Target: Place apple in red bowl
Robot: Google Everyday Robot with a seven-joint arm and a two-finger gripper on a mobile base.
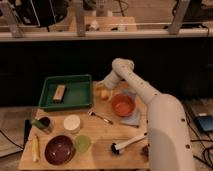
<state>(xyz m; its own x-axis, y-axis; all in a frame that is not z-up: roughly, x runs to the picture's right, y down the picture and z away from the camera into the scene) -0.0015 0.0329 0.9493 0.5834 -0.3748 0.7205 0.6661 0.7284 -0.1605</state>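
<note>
The apple (104,94) is a small yellow-orange fruit on the wooden table, between the green tray and the red bowl. The red bowl (122,105) sits just right of it on a blue cloth (134,119). My white arm reaches from the lower right over the bowl, and my gripper (103,87) is at the apple's upper side, right over it. I cannot tell whether it touches the apple.
A green tray (75,95) holding a small block stands to the left. A spoon (100,117), a white cup (72,123), a dark cup (43,124), a maroon bowl (59,149), a green dish (82,143), a corn cob (34,148) and a brush (128,143) lie in front.
</note>
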